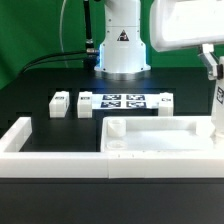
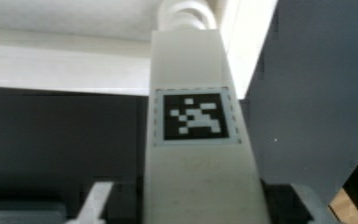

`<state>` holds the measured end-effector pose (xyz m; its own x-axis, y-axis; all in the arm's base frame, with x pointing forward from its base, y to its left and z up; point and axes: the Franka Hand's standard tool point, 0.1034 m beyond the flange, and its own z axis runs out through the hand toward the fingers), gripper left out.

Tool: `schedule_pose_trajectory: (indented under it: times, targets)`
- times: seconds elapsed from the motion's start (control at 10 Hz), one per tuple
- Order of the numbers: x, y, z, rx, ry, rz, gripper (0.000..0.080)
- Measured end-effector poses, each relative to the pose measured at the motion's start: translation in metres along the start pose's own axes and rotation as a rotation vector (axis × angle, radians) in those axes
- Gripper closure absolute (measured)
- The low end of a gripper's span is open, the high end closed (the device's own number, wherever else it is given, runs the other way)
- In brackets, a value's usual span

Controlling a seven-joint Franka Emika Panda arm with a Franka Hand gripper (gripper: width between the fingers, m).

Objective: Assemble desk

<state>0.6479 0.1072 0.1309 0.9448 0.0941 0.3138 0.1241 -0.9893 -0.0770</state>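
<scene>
Gripper, exterior view: we saw it partly closed, clamped on a white leg post that hung upright below the fingers. The post's low end was at the corner of the tabletop nearest the hand; we could not tell if they touched. The tabletop lay flat, just beside and below the hand. A spare post and a second spare post sat well apart from the hand, past the marker board.

Wrist view: the gripper had its fingers on opposite flat faces of the leg post, with the tag between them facing the camera. The post ran straight away from the hand toward what looked like the tabletop.

We judged the post light, stiff and smooth-sided, so likely to twist or slip. It is best held on flat faces with the far end left free. The slab looked too wide for the jaws, so its rim is the place to take hold.
</scene>
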Motion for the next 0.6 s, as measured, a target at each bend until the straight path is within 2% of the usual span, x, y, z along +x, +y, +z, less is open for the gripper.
schedule_pose_trajectory:
  times: [0.3,0.6]
  targets:
    - [-0.0019,-0.0026,0.0070,0.000,-0.006,-0.010,0.0511]
    - [-0.0036,0.0008,0.0102,-0.006,0.009,-0.008,0.0511]
